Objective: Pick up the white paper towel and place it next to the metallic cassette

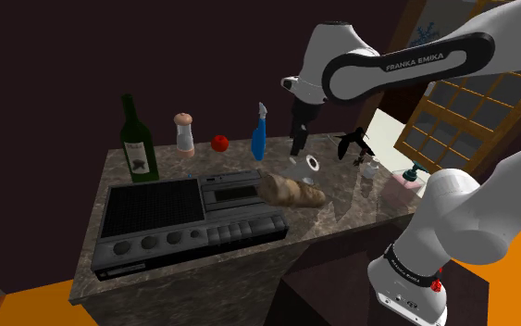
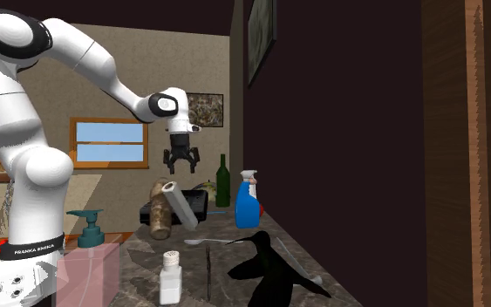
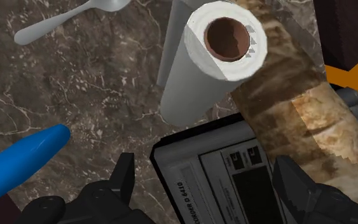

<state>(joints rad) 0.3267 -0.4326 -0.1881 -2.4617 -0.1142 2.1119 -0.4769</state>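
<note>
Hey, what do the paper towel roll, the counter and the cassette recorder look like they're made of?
Paper towel roll: matte white paper, it seems, wound round a brown cardboard-looking core. Counter: brown stone, probably marble, judging by pale veins. Cassette recorder: smooth grey casing; metal or plastic, hard to say.

Gripper [image 2: 182, 168], jaws apart, above tilted paper towel roll [image 2: 180, 209]; roll seemingly leaning on bread loaf [image 2: 158, 222].
</note>
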